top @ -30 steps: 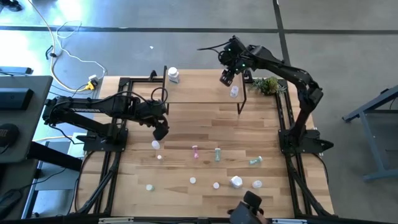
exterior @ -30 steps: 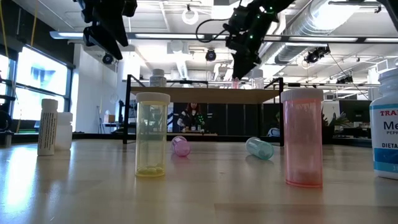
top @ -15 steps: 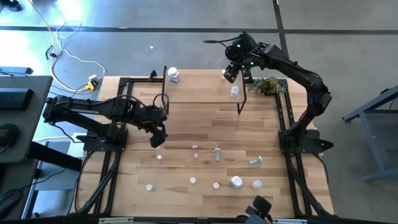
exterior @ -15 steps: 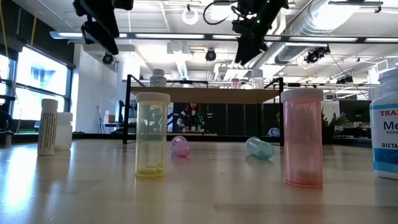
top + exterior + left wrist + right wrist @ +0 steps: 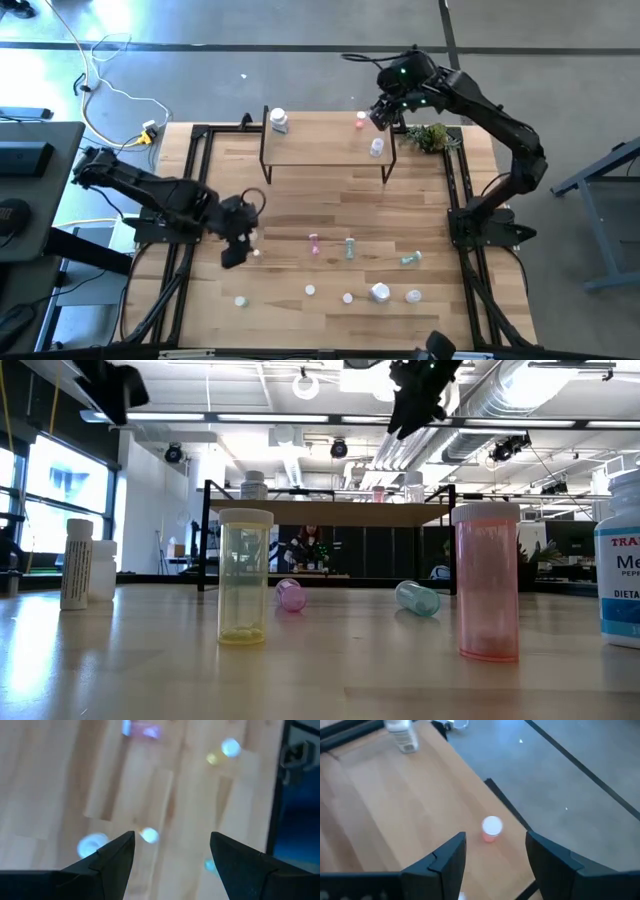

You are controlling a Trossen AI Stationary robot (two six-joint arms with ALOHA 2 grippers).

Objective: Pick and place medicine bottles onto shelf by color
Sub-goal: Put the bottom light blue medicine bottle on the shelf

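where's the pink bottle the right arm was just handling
The pink bottle stands upright on the shelf near its far right corner in the high view, just left of the open right gripper.

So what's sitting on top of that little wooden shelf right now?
Three bottles stand on the shelf: a white bottle at one end, a pink bottle and a clear bottle near the other. Nothing there is covered.

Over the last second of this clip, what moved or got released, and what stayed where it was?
The right gripper let go of a small pink bottle with a white cap, now standing on the light-wood shelf, and pulled back toward the table's far edge with its fingers apart. The left gripper, open and empty, swung toward the near bottles. The white bottle on the shelf and the bottles on the tabletop stayed put.
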